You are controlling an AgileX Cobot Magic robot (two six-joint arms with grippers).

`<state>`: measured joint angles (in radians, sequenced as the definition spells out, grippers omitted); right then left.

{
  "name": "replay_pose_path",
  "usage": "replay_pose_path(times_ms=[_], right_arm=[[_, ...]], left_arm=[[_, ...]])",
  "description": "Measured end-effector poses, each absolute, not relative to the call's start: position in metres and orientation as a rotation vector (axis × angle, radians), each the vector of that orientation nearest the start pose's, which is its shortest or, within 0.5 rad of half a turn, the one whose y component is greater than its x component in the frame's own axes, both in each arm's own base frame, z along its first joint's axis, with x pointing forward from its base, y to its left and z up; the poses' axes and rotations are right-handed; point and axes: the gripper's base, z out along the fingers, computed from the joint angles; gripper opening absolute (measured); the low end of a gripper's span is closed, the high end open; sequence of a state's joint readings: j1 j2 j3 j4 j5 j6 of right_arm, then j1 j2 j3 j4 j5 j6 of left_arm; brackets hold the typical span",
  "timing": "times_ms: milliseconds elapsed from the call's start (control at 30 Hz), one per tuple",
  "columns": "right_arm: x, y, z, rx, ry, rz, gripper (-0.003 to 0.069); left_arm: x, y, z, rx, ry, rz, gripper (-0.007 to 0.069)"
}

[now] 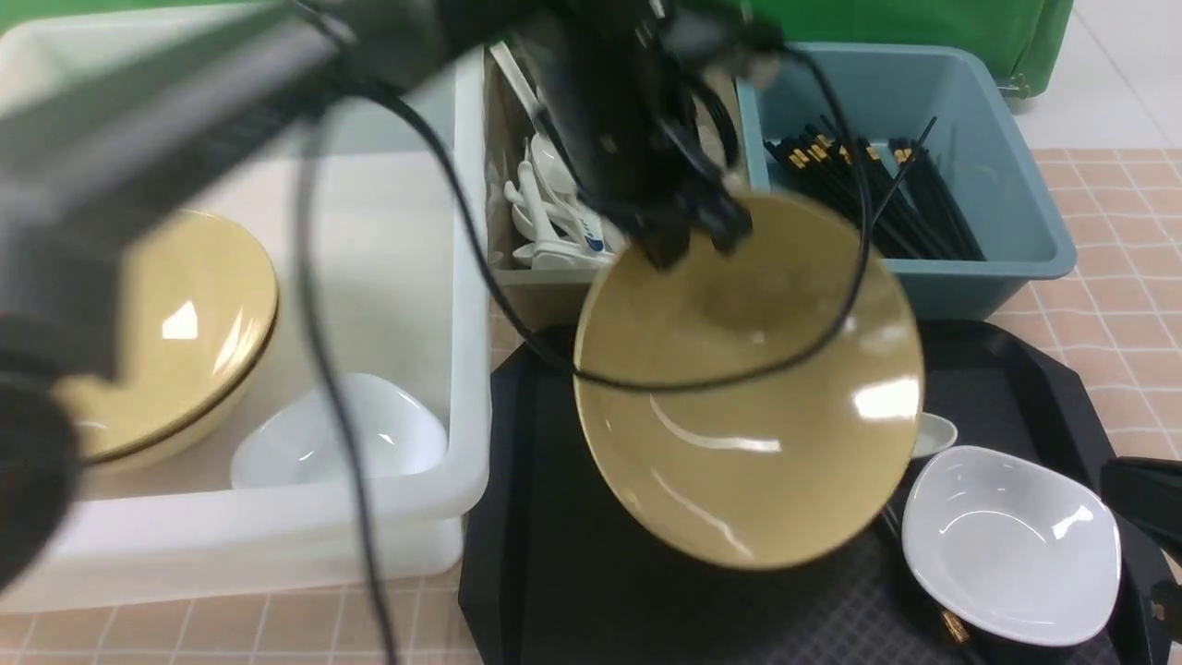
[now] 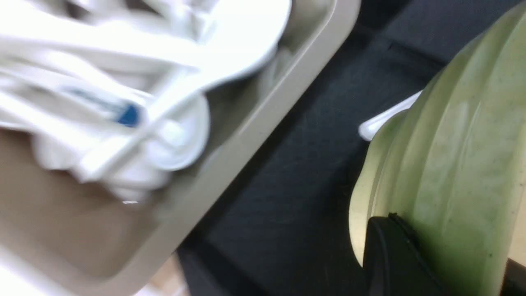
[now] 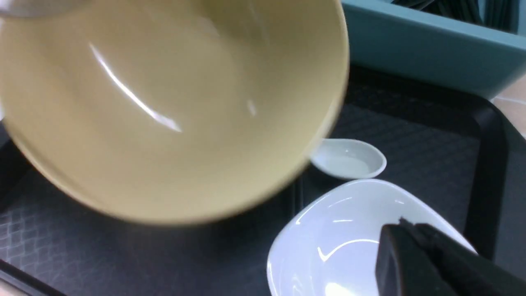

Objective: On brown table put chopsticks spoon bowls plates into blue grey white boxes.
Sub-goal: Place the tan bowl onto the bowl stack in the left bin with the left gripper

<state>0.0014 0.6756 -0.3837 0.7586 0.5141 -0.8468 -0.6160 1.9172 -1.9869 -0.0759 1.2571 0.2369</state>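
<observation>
Gripping the yellow bowl by its far rim, the left pincer held it tilted above the black tray. To my eye it wanted a slow, level swing into the white box; the right pincer hung closed over the white plate.

Tilted yellow bowl blocks tray centre; near-left tray bare; white box middle open.
</observation>
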Motion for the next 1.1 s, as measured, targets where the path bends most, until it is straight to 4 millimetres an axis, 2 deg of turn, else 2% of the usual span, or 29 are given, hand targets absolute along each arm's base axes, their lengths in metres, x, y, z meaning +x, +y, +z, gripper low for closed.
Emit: replay_pose_path(times_ms=[100, 133, 167, 200, 300, 367, 400, 433, 500, 533, 567, 667, 733, 833, 900, 933, 1000, 1100], right_arm=[[0.124, 0.032, 0.252, -0.373, 2.105, 0.286, 0.0049], [0.124, 0.033, 0.252, -0.382, 2.104, 0.291, 0.005], [0.124, 0.033, 0.252, -0.384, 2.104, 0.292, 0.005], [0.124, 0.035, 0.252, -0.399, 2.102, 0.301, 0.0051], [0.123, 0.038, 0.252, -0.422, 2.099, 0.313, 0.0053], [0.122, 0.039, 0.252, -0.431, 2.098, 0.319, 0.0055], [0.122, 0.039, 0.252, -0.431, 2.098, 0.319, 0.0055], [0.122, 0.039, 0.252, -0.431, 2.098, 0.319, 0.0057], [0.123, 0.039, 0.252, -0.431, 2.097, 0.318, 0.0059], [0.123, 0.039, 0.252, -0.431, 2.097, 0.318, 0.0059], [0.123, 0.039, 0.252, -0.431, 2.097, 0.318, 0.0061], [0.123, 0.039, 0.252, -0.429, 2.096, 0.316, 0.0062], [0.123, 0.038, 0.253, -0.428, 2.095, 0.315, 0.0065], [0.123, 0.038, 0.253, -0.427, 2.094, 0.314, 0.0067], [0.123, 0.038, 0.253, -0.427, 2.094, 0.314, 0.0068], [0.123, 0.038, 0.253, -0.427, 2.094, 0.314, 0.0068], [0.123, 0.038, 0.253, -0.427, 2.094, 0.314, 0.0069], [0.123, 0.038, 0.253, -0.427, 2.094, 0.314, 0.0072]], left_arm=[[0.315, -0.217, 0.409, 1.048, 2.328, -0.248, 0.0008], [0.31, -0.205, 0.423, 1.013, 2.306, -0.254, 0.0007], [0.309, -0.202, 0.425, 1.005, 2.305, -0.254, 0.0007], [0.307, -0.178, 0.442, 0.927, 2.293, -0.248, 0.0006], [0.306, -0.133, 0.46, 0.773, 2.293, -0.224, 0.0006], [0.309, -0.085, 0.465, 0.597, 2.322, -0.182, 0.0006], [0.309, -0.081, 0.465, 0.582, 2.326, -0.179, 0.0006], [0.308, -0.053, 0.463, 0.474, 2.356, -0.164, 0.0006], [0.302, -0.011, 0.454, 0.301, 2.407, -0.144, 0.0006], [0.302, -0.011, 0.454, 0.302, 2.407, -0.148, 0.0006], [0.296, 0.017, 0.443, 0.173, 2.428, -0.134, 0.0006], [0.287, 0.055, 0.421, -0.079, 2.401, -0.135, 0.0007], [0.282, 0.079, 0.398, -0.253, 2.37, -0.131, 0.0007], [0.276, 0.091, 0.371, -0.354, 2.381, -0.127, 0.0007], [0.275, 0.092, 0.36, -0.372, 2.399, -0.127, 0.0007], [0.274, 0.093, 0.345, -0.391, 2.426, -0.129, 0.0007], [0.273, 0.093, 0.328, -0.432, 2.446, -0.136, 0.0007], [0.273, 0.095, 0.311, -0.485, 2.435, -0.133, 0.0007]])
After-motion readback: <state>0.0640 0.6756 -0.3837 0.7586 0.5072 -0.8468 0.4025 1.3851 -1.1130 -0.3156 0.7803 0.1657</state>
